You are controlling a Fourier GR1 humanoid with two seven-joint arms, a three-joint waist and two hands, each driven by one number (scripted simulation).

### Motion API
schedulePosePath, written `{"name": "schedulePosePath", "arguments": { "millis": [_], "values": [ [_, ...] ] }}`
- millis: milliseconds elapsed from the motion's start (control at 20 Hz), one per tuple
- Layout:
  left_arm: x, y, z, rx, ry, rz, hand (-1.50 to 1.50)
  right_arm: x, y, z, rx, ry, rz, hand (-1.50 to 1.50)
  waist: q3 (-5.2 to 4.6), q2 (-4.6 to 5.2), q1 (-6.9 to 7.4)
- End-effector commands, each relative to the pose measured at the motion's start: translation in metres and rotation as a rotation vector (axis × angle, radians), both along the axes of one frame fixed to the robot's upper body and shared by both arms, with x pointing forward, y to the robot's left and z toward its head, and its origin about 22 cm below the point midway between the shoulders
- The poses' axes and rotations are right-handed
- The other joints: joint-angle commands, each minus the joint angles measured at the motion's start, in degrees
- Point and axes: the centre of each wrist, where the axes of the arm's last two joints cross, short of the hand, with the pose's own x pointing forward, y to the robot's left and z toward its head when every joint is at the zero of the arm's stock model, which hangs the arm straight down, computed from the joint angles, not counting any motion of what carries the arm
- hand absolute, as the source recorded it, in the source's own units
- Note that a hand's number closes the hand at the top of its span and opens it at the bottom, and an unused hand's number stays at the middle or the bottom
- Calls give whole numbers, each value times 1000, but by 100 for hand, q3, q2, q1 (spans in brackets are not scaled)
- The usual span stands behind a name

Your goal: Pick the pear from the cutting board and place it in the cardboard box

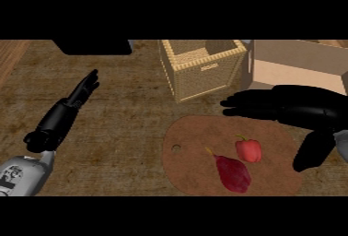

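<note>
Nearest to us on the brown worktop (102, 138) lies the cutting board (197, 166), a rounded reddish-brown slab with a small hole near its left edge. On it we see the pear (232, 173), dark red and elongated, lying with its thin stem pointing up and to the left. Just beside the pear, to its upper right and not quite touching it as far as we can tell, sits a red bell pepper (249, 150) with a short green stem.

Our left hand (83, 90) shows at the left of the view, at the end of a grey and black forearm, with its fingers straight and close together, pointing away from us; it holds nothing and is well apart from the board.

Our right hand (292, 107) hangs over the far right part of the board, fingers stretched out towards the left and relaxed, the thumb hanging down past the board's right edge. It grips nothing, and the pear lies clear of it.

Farther away stands a woven wicker basket (204, 73), open at the top. To its right is the cardboard box (292, 69), also open, partly hidden behind the right hand. At the far left edge a dark object (92, 47) lies on the worktop.
</note>
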Motion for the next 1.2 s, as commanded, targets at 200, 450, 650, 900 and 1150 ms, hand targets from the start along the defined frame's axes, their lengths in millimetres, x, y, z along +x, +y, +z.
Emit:
{"name": "schedulePosePath", "arguments": {
  "millis": [200, 450, 650, 900, 1150],
  "values": [
    [-12, 1, -9, 1, -1, 2, 0, -36, 24, 12, -148, 24, 10, -150, 0, -8, -11],
    [1, 4, -3, -8, 1, -2, 0, -45, 27, -14, -179, 63, -8, -150, 3, 5, 0],
    [12, 11, -7, 9, 8, 12, 0, -60, 49, -25, -180, -5, -43, -150, 2, 11, -18],
    [-6, 0, 1, 6, -10, 3, 0, -57, 52, -31, -191, -11, -71, -150, 4, 8, 20],
    [0, -6, 5, 0, -16, -7, 0, -54, 58, -58, -226, -27, -56, -150, 5, 11, 25]
  ]
}}
